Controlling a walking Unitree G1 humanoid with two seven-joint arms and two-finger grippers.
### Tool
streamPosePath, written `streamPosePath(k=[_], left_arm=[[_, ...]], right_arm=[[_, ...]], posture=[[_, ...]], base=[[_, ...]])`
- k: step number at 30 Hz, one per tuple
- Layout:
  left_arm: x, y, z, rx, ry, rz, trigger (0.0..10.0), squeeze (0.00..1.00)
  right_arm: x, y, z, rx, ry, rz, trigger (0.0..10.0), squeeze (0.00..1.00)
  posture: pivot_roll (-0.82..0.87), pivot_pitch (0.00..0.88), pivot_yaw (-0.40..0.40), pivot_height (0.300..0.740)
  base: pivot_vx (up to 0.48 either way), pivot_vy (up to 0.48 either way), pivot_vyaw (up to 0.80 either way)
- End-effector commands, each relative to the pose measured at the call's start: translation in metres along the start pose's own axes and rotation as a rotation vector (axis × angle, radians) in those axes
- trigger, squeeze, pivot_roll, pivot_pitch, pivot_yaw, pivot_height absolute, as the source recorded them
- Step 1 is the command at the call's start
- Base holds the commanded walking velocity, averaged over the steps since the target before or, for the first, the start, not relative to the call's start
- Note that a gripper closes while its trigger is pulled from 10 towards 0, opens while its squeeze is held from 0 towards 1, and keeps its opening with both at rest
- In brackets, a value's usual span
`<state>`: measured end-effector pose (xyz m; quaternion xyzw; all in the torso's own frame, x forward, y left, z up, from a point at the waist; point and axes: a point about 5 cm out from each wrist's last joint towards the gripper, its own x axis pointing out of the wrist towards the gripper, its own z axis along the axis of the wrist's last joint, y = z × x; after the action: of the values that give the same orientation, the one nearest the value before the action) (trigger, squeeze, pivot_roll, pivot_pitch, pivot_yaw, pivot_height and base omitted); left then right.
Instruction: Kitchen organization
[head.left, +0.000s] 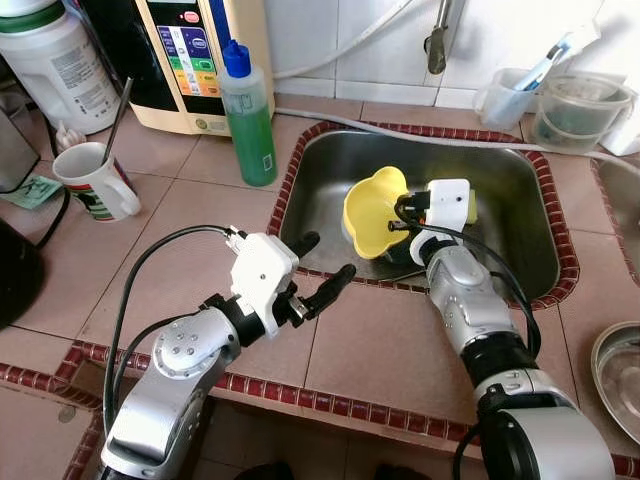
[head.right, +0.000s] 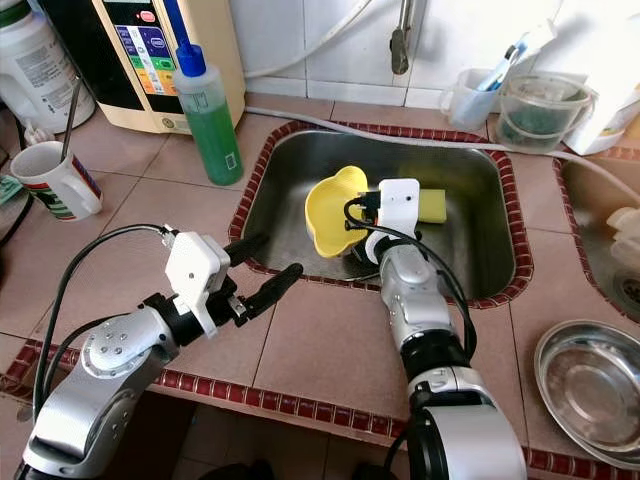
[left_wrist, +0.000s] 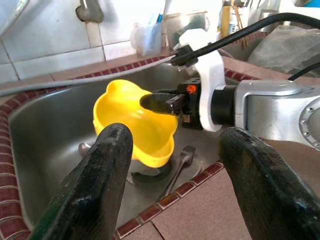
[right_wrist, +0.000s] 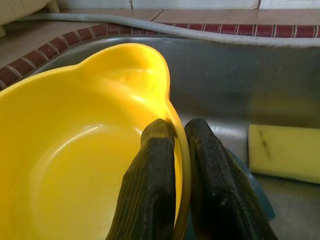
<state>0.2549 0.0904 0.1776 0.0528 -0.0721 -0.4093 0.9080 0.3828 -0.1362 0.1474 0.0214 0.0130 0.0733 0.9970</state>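
pinching the rim of a yellow bowl (head.left: 372, 210), the right gripper (right_wrist: 179, 150) reaches into the steel sink (head.left: 500, 180); one black finger sits inside the bowl and the other outside, closed tight on the thin wall. the bowl has a wavy, lobed edge and is tipped up on its side, its hollow facing the robot's left. a yellow sponge (right_wrist: 284, 152) lies on the sink floor just beside the bowl, and a fork (left_wrist: 180, 162) rests on the sink bottom under the bowl.

the left gripper (head.left: 325, 268) hovers over the tiled table near the sink's left front corner, its two fingers spread wide with nothing between them, pointing towards the bowl.

on the table left of the sink stand a green bottle (head.left: 247, 115) with a blue cap and a mug (head.left: 92, 180) with a utensil handle sticking out of it. a steel dish (head.right: 590, 385) sits on the table at the robot's right.
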Motion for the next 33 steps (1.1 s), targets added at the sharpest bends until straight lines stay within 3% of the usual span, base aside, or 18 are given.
streamPosePath(k=[1, 10, 21, 22, 23, 24, 33], left_arm=[[-0.002, -0.006, -0.001, 0.007, 0.013, -0.032, 10.0, 0.0], [-0.006, -0.01, -0.012, -0.003, 0.077, -0.054, 10.0, 0.0], [-0.005, -0.009, -0.01, -0.003, 0.076, -0.054, 10.0, 0.0], [-0.005, -0.009, -0.01, -0.003, 0.076, -0.054, 10.0, 0.0], [-0.005, -0.008, -0.01, -0.002, 0.076, -0.055, 10.0, 0.0], [-0.005, -0.008, -0.01, -0.001, 0.076, -0.055, 10.0, 0.0], [-0.004, -0.006, -0.009, 0.004, 0.074, -0.047, 10.0, 0.0]], right_arm=[[0.003, 0.002, 0.004, 0.017, -0.006, 0.01, 10.0, 0.0], [0.002, 0.0, -0.001, 0.035, 0.016, -0.001, 10.0, 0.0], [0.0, -0.001, -0.008, 0.05, 0.039, -0.005, 10.0, 0.0], [0.0, -0.001, -0.008, 0.052, 0.042, -0.006, 10.0, 0.3], [0.0, -0.001, -0.009, 0.053, 0.045, -0.008, 10.0, 0.87], [0.0, -0.001, -0.009, 0.054, 0.046, -0.008, 10.0, 1.0], [0.002, 0.001, -0.006, 0.07, 0.033, -0.004, 10.0, 1.0]], posture=[[0.01, 0.178, 0.053, 0.74], [0.01, 0.183, 0.058, 0.74], [0.01, 0.188, 0.063, 0.74], [0.01, 0.188, 0.063, 0.74], [0.01, 0.189, 0.062, 0.74], [0.01, 0.189, 0.062, 0.74], [0.02, 0.185, 0.061, 0.74]], base=[[0.0, 0.0, 0.0], [0.0, 0.0, 0.0], [0.0, 0.0, 0.0], [0.0, 0.0, 0.0], [0.0, 0.0, 0.0], [0.0, 0.0, 0.0], [0.0, 0.0, 0.0]])
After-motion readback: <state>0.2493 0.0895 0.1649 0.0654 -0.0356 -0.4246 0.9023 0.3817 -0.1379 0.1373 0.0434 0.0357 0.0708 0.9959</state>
